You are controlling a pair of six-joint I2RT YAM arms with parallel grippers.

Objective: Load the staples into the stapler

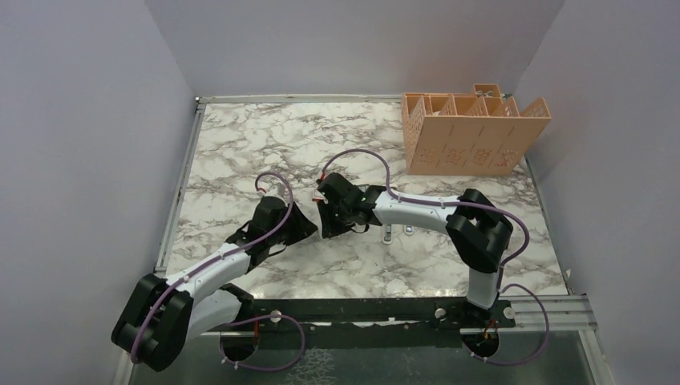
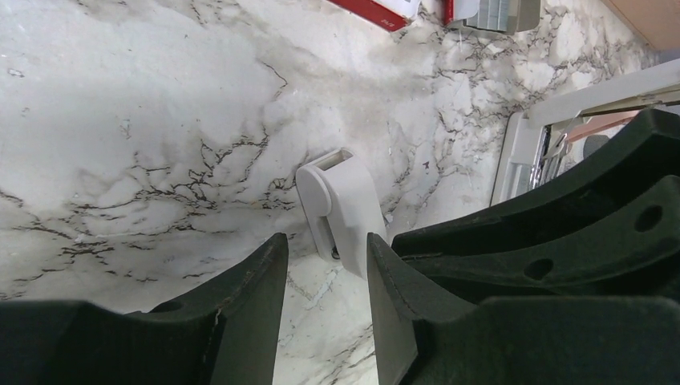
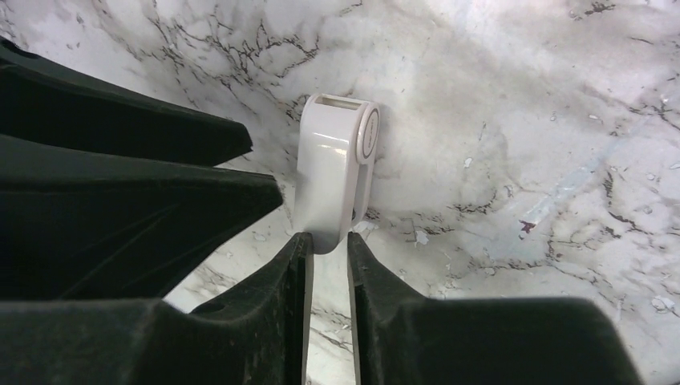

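Note:
A small white stapler (image 2: 341, 200) stands on the marble table between my two grippers, also in the right wrist view (image 3: 333, 168). In the top view the grippers hide it. My left gripper (image 2: 325, 241) is open, its fingertips on either side of the stapler's near end, the right finger (image 2: 385, 265) almost touching it. My right gripper (image 3: 325, 239) reaches, slightly open, to the stapler's rounded end from the opposite side. The red-and-white staple box (image 2: 377, 10) and the grey tray of staples (image 2: 501, 12) lie beyond the stapler at the top edge of the left wrist view.
An orange lattice organizer (image 1: 473, 132) stands at the back right. Small silvery pieces (image 1: 397, 233) lie on the marble under the right arm. The two grippers (image 1: 301, 224) (image 1: 330, 220) meet tip to tip at the table's middle. Grey walls enclose the table.

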